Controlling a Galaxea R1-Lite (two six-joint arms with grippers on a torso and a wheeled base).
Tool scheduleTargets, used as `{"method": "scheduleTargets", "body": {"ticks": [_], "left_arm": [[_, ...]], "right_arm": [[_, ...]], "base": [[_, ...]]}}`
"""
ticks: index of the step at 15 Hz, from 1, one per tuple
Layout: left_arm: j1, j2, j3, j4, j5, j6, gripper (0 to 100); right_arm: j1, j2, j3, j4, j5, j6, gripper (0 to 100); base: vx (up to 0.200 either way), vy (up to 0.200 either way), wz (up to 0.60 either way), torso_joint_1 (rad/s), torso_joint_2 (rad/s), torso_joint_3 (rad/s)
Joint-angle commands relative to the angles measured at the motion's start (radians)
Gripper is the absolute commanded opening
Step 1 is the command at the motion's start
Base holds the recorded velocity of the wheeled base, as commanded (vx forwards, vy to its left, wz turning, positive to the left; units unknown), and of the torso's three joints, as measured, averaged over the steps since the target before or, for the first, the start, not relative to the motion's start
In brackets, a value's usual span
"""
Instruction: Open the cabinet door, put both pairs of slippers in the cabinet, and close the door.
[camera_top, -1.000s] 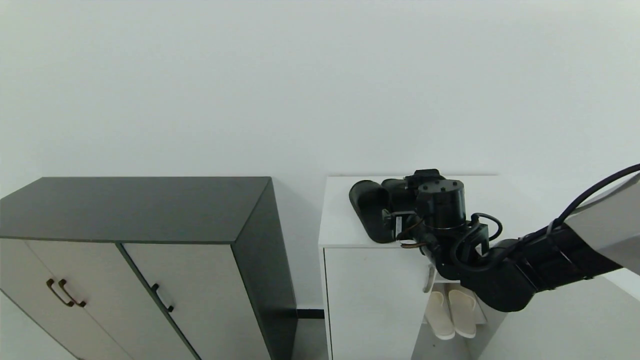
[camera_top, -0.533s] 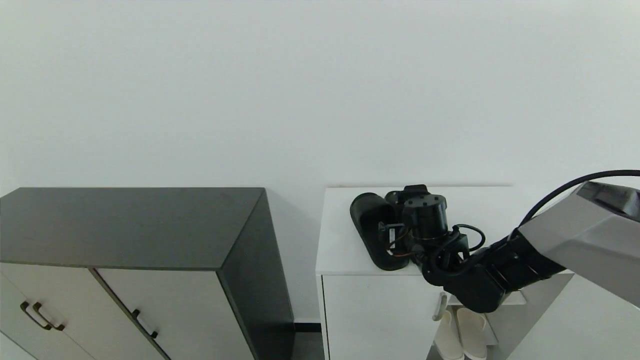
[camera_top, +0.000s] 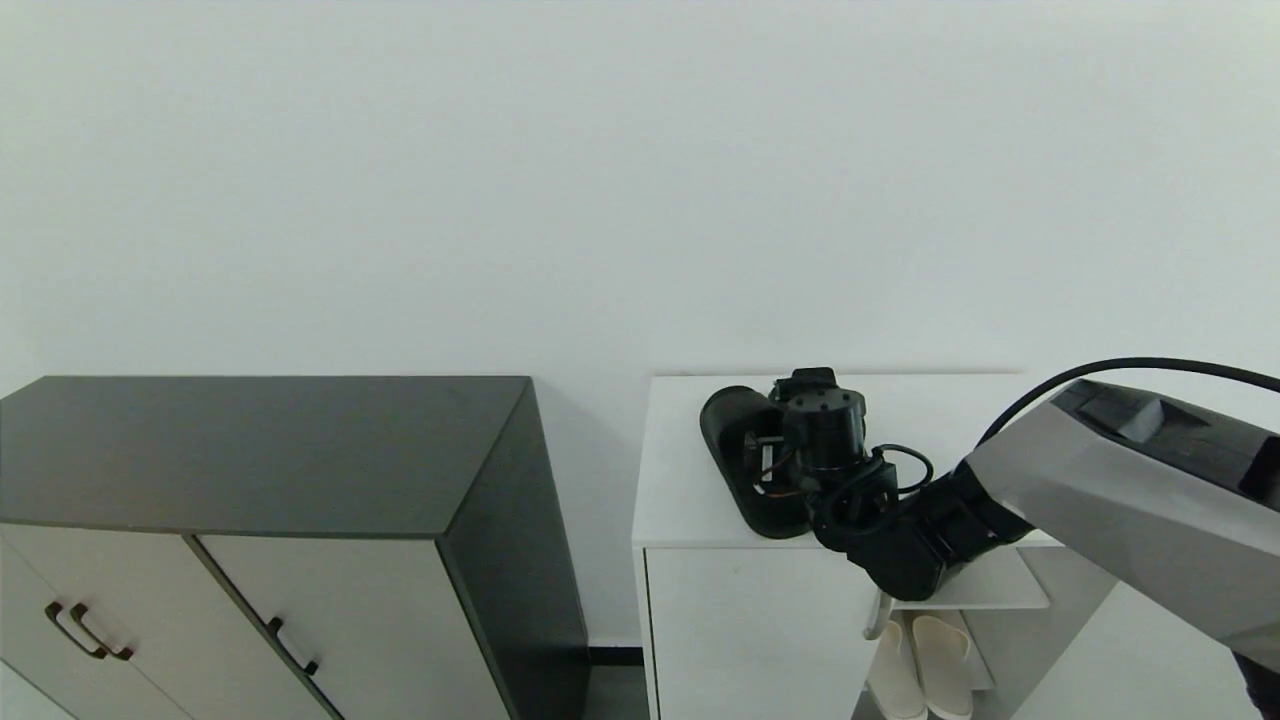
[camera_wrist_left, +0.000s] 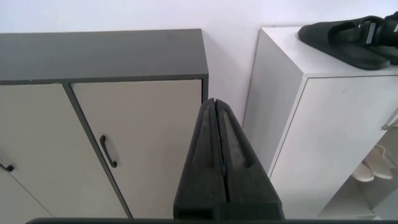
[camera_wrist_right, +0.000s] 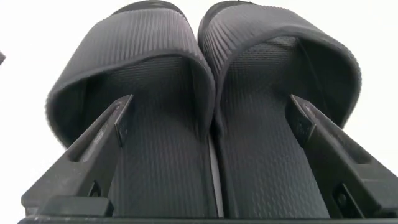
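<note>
A pair of black slippers (camera_top: 738, 455) lies side by side on top of the white cabinet (camera_top: 680, 480). My right gripper (camera_top: 774, 452) is at their heel end. In the right wrist view the right gripper (camera_wrist_right: 211, 146) is open, one finger (camera_wrist_right: 102, 149) over each footbed, straddling both black slippers (camera_wrist_right: 205, 93). A pair of white slippers (camera_top: 918, 655) stands low inside the white cabinet, beside its open door. My left gripper (camera_wrist_left: 217, 155) is shut and empty, held in front of the gap between the two cabinets. The left wrist view also has the black slippers (camera_wrist_left: 345, 40) and white slippers (camera_wrist_left: 373, 169).
A dark-topped cabinet (camera_top: 270, 450) with pale doors and dark handles (camera_top: 290, 648) stands left of the white one, a narrow gap between them. A plain wall runs behind both. A white shelf (camera_top: 975, 592) shows inside the white cabinet above the white slippers.
The head camera shifted between the earliest frame and the later ones. My right arm has reached farther over the cabinet top, bringing its gripper closer onto the black slippers.
</note>
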Motion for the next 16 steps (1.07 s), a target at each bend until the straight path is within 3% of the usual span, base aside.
{"method": "scheduleTargets", "body": {"ticks": [1,6,7,16], "left_arm": [[0.0,0.001,0.0,-0.001,0.0,0.0,0],[0.0,0.001,0.0,0.0,0.0,0.002,0],[0.0,0.001,0.0,0.0,0.0,0.002,0],[0.0,0.001,0.0,0.0,-0.001,0.002,0]], "right_arm": [[-0.01,0.024,-0.01,0.0,0.003,0.0,100],[-0.023,0.052,-0.033,-0.033,0.003,-0.003,100],[-0.025,0.053,-0.038,-0.031,0.003,-0.003,0],[-0.003,0.009,-0.011,-0.042,-0.006,-0.005,0]], "base": [[0.0,0.0,0.0,0.0,0.0,0.0],[0.0,0.0,0.0,0.0,0.0,0.0],[0.0,0.0,0.0,0.0,0.0,0.0],[0.0,0.0,0.0,0.0,0.0,0.0]]}}
